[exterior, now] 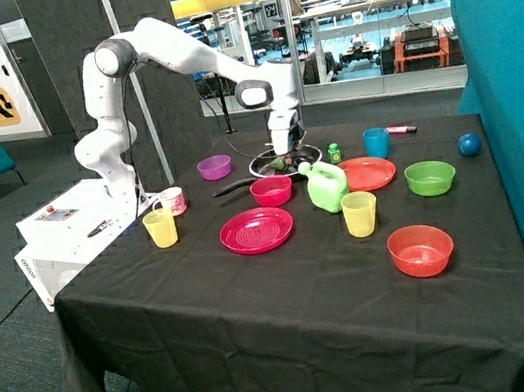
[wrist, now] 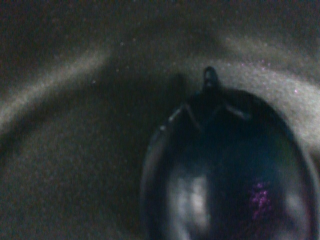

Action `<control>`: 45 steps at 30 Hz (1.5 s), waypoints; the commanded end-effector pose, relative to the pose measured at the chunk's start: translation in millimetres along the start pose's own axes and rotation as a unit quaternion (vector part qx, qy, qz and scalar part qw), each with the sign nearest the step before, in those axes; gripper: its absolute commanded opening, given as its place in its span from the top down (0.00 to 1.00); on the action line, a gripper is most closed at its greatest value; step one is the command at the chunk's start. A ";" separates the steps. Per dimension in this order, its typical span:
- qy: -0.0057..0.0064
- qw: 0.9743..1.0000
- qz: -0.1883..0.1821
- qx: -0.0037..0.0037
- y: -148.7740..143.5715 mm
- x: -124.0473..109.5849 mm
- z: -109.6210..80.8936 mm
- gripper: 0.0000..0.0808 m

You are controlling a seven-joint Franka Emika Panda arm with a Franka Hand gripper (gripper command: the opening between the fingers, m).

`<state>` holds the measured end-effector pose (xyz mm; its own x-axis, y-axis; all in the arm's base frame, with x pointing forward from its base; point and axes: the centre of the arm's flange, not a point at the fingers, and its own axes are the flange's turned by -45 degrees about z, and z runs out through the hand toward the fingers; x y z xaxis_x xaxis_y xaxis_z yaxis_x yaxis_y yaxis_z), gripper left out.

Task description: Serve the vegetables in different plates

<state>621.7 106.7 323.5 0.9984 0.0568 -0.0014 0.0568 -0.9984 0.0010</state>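
Grey carpet floor (exterior: 11, 271), teal partition (exterior: 517, 60) beside the black-draped table (exterior: 295, 322), glass wall (exterior: 361, 6) onto a lit workshop behind.

I am seeing a dark green vegetable lump (exterior: 280, 163) sitting in the black frying pan (exterior: 262, 169); up close in the wrist view a dark, glossy, rounded vegetable (wrist: 227, 170) with a short stem is filling the frame. The ridged magenta plate (exterior: 257, 230) and the orange-red plate (exterior: 370, 173) are both lying flat on the black cloth, carrying nothing.
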 end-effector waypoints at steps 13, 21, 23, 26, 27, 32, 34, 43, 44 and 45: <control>0.001 1.000 -0.018 0.000 -14.6 9.1 22.1 0.20; 0.001 1.000 -0.021 0.000 -17.9 9.8 25.4 0.20; 0.001 1.000 -0.021 0.000 -18.0 9.6 26.9 0.21; 0.001 1.000 -0.021 0.000 -17.5 9.6 29.0 0.21; 0.001 1.000 -0.022 0.000 -17.3 9.5 29.8 0.21; 0.001 1.000 -0.022 0.000 -17.0 9.3 32.6 0.23; 0.001 1.000 -0.022 0.000 -16.8 9.3 33.4 0.24; 0.001 1.000 -0.025 0.000 -16.6 13.0 35.8 0.25; 0.001 1.000 -0.025 0.000 -16.7 13.4 35.9 0.26; 0.001 1.000 -0.025 0.000 -16.7 13.7 36.0 0.26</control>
<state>630.9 123.8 290.4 0.9948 0.1018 0.0008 0.1018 -0.9948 0.0006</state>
